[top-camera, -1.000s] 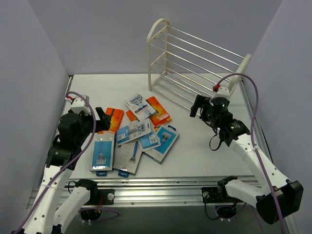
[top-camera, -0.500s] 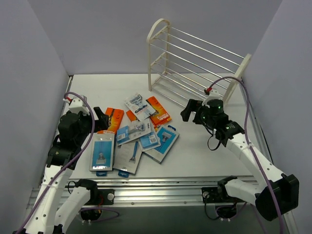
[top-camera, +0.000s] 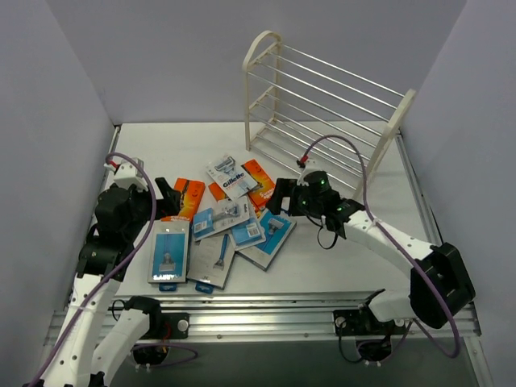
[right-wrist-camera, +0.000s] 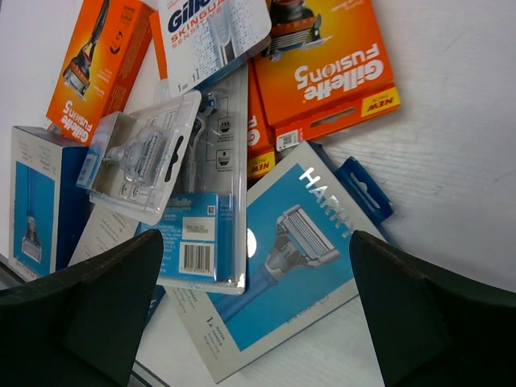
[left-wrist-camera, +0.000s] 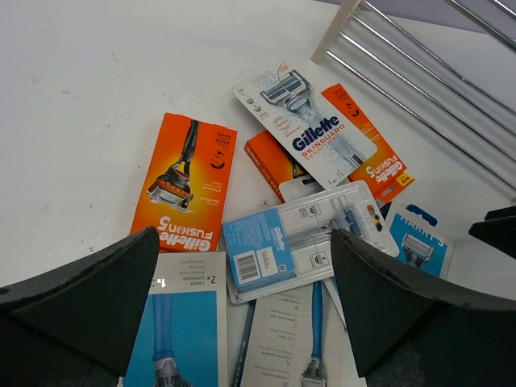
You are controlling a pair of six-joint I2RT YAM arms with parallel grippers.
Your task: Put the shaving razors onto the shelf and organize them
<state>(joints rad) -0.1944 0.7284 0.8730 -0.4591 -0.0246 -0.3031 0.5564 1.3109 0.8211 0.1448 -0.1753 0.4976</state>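
The shaving razors (top-camera: pixel 226 222) lie in a loose overlapping pile on the white table, left of centre: blue, white and grey blister cards and orange boxes. The cream wire shelf (top-camera: pixel 397 125) stands at the back right with bare tiers. My left gripper (top-camera: pixel 171 197) hovers open over the pile's left edge; in the left wrist view it (left-wrist-camera: pixel 250 322) frames a blue-label blister pack (left-wrist-camera: pixel 298 242), below an orange Fusion5 box (left-wrist-camera: pixel 184 184). My right gripper (top-camera: pixel 282 196) hangs open over the pile's right edge; in its own view it (right-wrist-camera: pixel 258 314) stands above a blue Harry's card (right-wrist-camera: pixel 290 250), touching nothing.
Grey walls close in the table on the left, back and right. A metal rail (top-camera: pixel 258 310) runs along the near edge between the arm bases. The shelf's lower rods (left-wrist-camera: pixel 427 72) sit just behind the pile's far right corner.
My right arm has swung left from beside the shelf's near end to over the right edge of the pile. The left arm and the packs have not moved.
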